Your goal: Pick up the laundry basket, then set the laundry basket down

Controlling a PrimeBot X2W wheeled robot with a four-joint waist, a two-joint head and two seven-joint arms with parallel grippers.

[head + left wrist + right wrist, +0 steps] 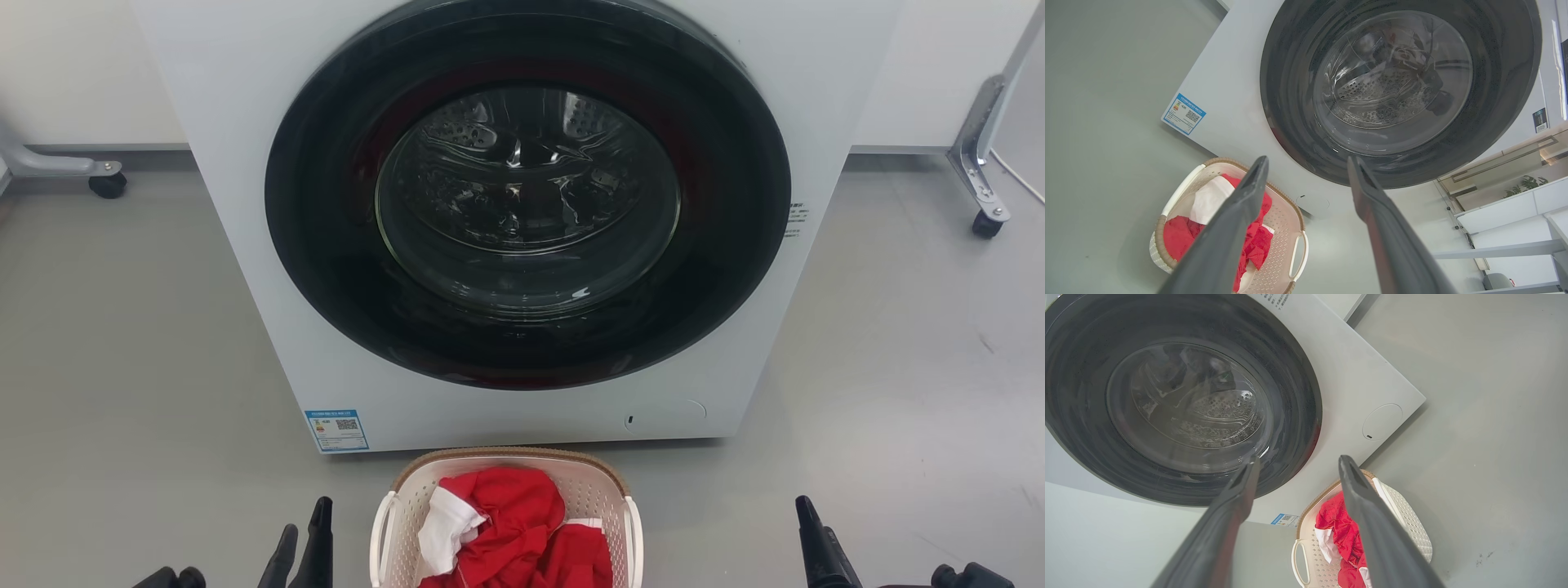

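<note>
The left pincer (1308, 160) is released, its two dark fingers spread well apart, holding nothing and touching nothing; in the head view it sits at the lower left, apart from the basket. The right pincer (1299, 458) is likewise spread wide and empty, at the lower right of the head view. The laundry basket (506, 452) rests on the grey floor (98, 367) at bottom centre, between both pincers and just before the white washer (237, 245), holding a red garment (514, 506) and a white cloth (445, 523).
</note>
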